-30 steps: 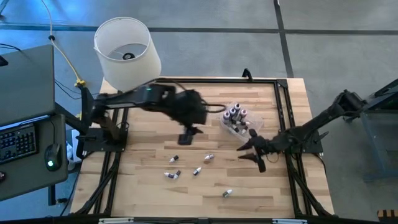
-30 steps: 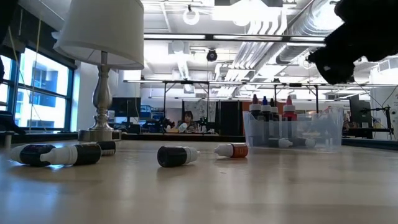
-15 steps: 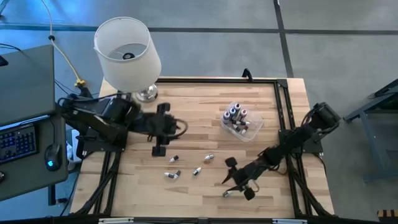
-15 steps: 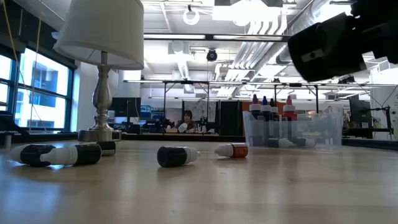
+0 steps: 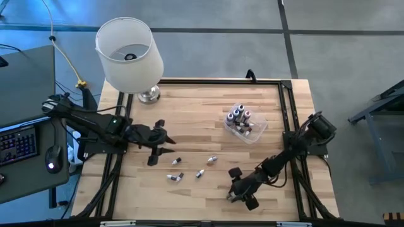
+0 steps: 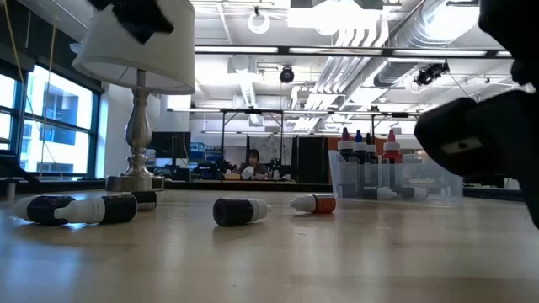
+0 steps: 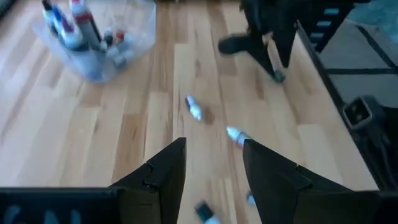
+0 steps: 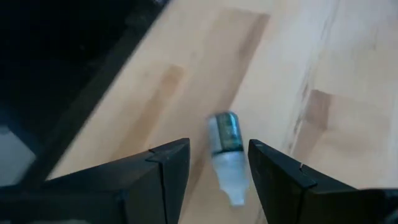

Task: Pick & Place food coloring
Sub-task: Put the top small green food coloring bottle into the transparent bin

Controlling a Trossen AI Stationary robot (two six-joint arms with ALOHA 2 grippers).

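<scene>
Several small food coloring bottles lie on their sides on the wooden table: one (image 5: 176, 162), another (image 5: 200, 172), a third (image 5: 212, 159). In the low view they show as dark bodies with pale caps (image 6: 240, 210). More stand in the clear tub (image 5: 243, 123). My right gripper (image 5: 236, 189) is low near the table's near edge, open; a teal bottle with a white cap (image 8: 225, 144) lies between its fingers (image 8: 169, 167), untouched as far as I can see. My left gripper (image 5: 164, 144) hangs open at the table's left, above the loose bottles (image 7: 194, 109).
A lamp with a white shade (image 5: 128, 53) stands on the far left corner. A black frame (image 5: 287, 126) runs along the table's edges. The tub (image 6: 396, 177) stands right of centre toward the far side. Bare wood lies between the loose bottles and the tub.
My left gripper has drawn back from the table's middle toward the left edge and come down. My right gripper has swung from beside the tub toward the near edge, sunk and tipped downward, ending with its fingers either side of the teal bottle. No bottle has moved.
</scene>
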